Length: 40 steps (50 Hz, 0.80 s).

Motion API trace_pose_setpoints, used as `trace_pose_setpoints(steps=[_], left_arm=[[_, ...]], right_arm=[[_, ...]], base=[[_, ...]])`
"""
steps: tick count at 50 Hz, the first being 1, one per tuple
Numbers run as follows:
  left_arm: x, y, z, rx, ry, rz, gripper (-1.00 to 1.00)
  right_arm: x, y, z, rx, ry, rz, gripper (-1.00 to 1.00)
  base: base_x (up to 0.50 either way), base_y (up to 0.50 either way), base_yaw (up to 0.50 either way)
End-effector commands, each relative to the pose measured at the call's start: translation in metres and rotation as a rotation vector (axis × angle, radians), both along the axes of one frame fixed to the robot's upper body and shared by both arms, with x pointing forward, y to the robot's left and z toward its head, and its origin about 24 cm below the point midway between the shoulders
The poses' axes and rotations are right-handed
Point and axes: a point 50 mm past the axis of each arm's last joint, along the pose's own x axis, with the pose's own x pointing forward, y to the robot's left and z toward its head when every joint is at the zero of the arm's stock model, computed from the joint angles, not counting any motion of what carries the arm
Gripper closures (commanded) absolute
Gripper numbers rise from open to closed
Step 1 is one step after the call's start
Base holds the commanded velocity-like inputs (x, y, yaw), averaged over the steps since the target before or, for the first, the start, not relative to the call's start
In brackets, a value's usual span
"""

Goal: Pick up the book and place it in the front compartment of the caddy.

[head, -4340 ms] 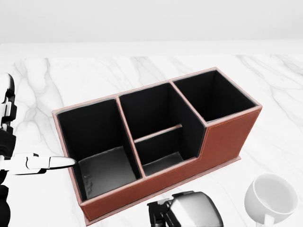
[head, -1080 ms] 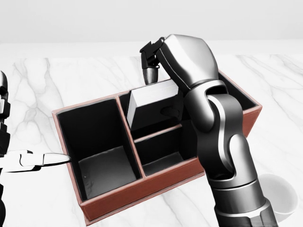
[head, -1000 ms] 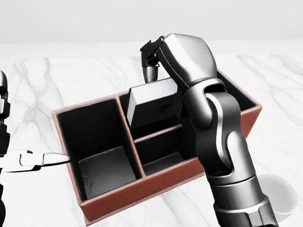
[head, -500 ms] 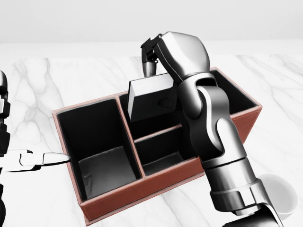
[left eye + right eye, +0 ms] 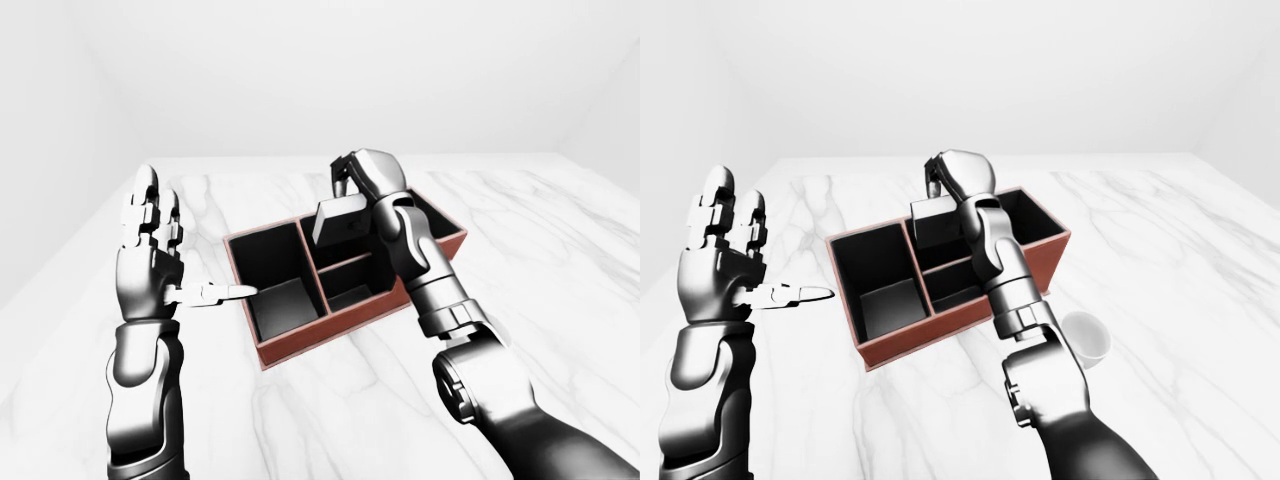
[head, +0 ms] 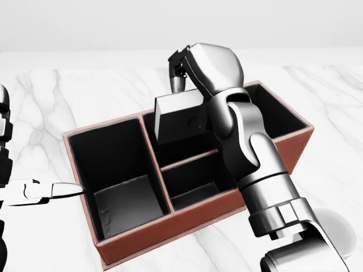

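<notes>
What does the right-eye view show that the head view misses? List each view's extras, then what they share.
Only the right-eye view shows the whole left hand, fingers spread upright, and the room's walls. Only the head view shows the caddy's compartment floors close up. Both show the right hand closed on the book, held tilted above the caddy's middle compartments, plus the white cup and the marble table.
</notes>
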Motion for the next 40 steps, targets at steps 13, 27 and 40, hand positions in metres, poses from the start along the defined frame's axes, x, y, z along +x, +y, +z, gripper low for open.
trace_pose_setpoints(steps=[13,27,40], left_arm=[[-0.001,0.001,0.002,-0.002,-0.007,0.003,-1.00],[0.001,0.001,-0.001,-0.004,0.005,0.003,-1.00],[0.001,0.002,0.000,-0.004,0.002,0.003,-1.00]], right_arm=[[0.013,0.003,-0.004,0.000,-0.044,-0.011,1.00],[0.019,0.001,-0.014,-0.009,-0.044,-0.054,1.00],[0.020,0.001,-0.020,-0.021,-0.047,-0.074,1.00]], base=[[0.00,0.00,0.00],[0.00,0.00,0.00],[0.00,0.00,0.00]])
